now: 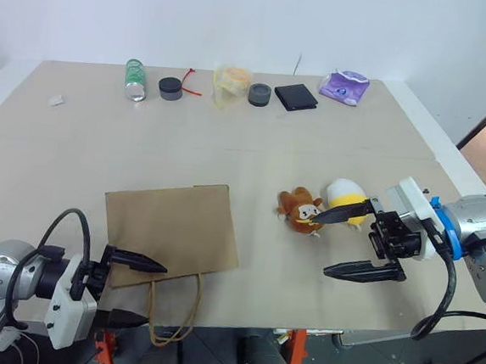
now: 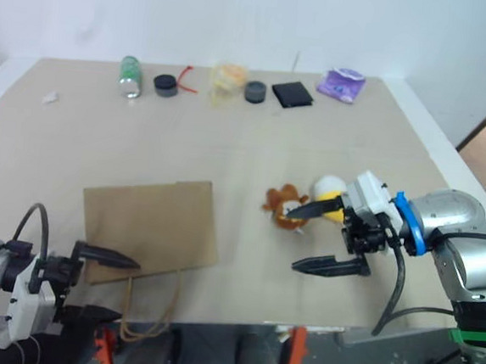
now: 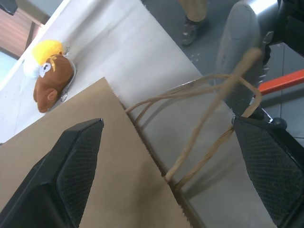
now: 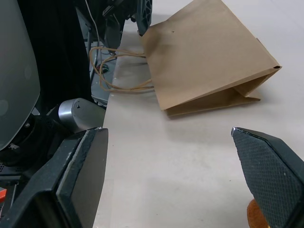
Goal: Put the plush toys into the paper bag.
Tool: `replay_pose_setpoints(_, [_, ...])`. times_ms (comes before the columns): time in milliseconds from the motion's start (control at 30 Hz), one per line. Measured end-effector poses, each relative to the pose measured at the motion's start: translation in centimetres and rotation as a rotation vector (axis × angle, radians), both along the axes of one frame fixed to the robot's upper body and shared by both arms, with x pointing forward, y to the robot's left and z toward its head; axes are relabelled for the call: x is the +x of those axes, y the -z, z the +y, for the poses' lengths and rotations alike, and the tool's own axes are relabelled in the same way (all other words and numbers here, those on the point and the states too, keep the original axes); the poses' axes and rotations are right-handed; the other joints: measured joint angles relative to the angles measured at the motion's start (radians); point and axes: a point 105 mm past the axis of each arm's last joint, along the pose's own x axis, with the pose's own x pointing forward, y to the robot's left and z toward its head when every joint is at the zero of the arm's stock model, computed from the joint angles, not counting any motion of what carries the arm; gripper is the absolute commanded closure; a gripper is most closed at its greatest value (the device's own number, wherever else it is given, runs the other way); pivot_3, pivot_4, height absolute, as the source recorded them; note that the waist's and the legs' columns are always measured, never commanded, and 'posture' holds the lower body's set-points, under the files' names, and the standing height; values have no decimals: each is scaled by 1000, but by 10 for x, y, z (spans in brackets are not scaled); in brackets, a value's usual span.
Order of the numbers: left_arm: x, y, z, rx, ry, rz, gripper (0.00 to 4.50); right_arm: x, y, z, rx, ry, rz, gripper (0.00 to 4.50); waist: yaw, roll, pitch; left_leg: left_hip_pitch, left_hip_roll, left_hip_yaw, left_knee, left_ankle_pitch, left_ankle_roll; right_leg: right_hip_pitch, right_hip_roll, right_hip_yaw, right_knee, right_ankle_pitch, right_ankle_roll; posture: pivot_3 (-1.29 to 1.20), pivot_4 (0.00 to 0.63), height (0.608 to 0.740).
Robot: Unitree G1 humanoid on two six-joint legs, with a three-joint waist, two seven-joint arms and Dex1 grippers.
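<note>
A: Where is the paper bag (image 1: 170,231)?

B: Flat on the table (image 1: 78,125) near its front edge, mouth toward the robot, with the twisted-cord handles (image 1: 172,312) hanging past the edge. The left gripper (image 1: 136,290) sits at that mouth, fingers spread wide; one finger lies over the bag's near corner, the other is below the table edge. Whether the upper finger touches the paper I cannot tell.

A: And the toys?

B: The brown monkey plush (image 1: 300,211) lies just right of the bag, apart from it, and the yellow-and-white egg plush (image 1: 345,201) is right beside it, touching or nearly so. The right gripper (image 1: 350,242) is close by with its fingers wide apart and nothing between them. Its upper finger crosses in front of both toys and hides part of each. In the right wrist view just a sliver of orange-brown shows beside one fingertip (image 4: 273,175).

A: Anything hard to make out at the back?

B: Along the far edge there is a green-and-silver can (image 1: 134,80) lying down, two dark round lids (image 1: 171,89), a crumpled yellowish wrapper (image 1: 231,85), a black wallet-like square (image 1: 295,97) and a purple-white packet (image 1: 345,86). The wrapper's contents are unclear
</note>
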Motion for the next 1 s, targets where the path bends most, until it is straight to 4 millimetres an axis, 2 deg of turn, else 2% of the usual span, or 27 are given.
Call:
replay_pose_setpoints(400, [6, 0, -10, -33, -8, -18, 0, 1, 0, 0, 0, 10, 6, 39, 0, 0, 0, 0, 0, 2, 0, 0, 0, 0, 1, 2, 0, 1, 1, 0, 150, 740])
replay_pose_setpoints(467, [6, 1, -11, -37, -4, -16, 576, 1, 0, 0, 0, 10, 6, 0, 0, 0, 0, 0, 0, 2, 0, 0, 0, 0, 1, 2, 0, 1, 1, 0, 150, 740])
replay_pose_setpoints(533, [5, 2, -12, -37, 1, -13, 862, 1, 0, 0, 0, 11, 7, 0, 0, 0, 0, 0, 0, 2, 0, 0, 0, 0, 1, 3, 0, 1, 1, 0, 150, 740])
replay_pose_setpoints(633, [3, 5, -15, -35, 14, 3, 2145, 1, 1, 0, 0, 15, 8, 0, 0, 0, 0, 1, 0, 3, 0, 0, 0, 0, 1, 3, 0, 1, 1, 0, 150, 740])
replay_pose_setpoints(667, [3, 5, -15, -34, 14, 3, 2257, 1, 1, 0, 0, 16, 8, 0, 0, 0, 0, 0, 0, 3, 0, 0, 0, 0, 1, 3, 0, 1, 1, 0, 150, 740])
replay_pose_setpoints(700, [3, 6, -15, -33, 12, 2, 2791, 1, 1, 0, 0, 17, 9, 0, 0, 0, 0, 0, 0, 3, 0, 0, 0, 0, 1, 3, 0, 1, 1, 0, 150, 740])
replay_pose_setpoints(833, [4, 6, -15, -41, 3, 1, 4437, 2, 1, 0, 1, 26, 11, 0, 0, 0, 0, 0, 0, 3, 0, 0, 0, 0, 1, 3, 0, 1, 1, 0, 150, 740])
replay_pose_setpoints(1000, [6, 7, -14, -50, -15, 5, 4437, 2, 1, 0, 1, 32, 19, 0, 0, 0, 0, 1, 0, 3, 0, 0, 0, 0, 1, 4, 0, 1, 1, 0, 150, 740])
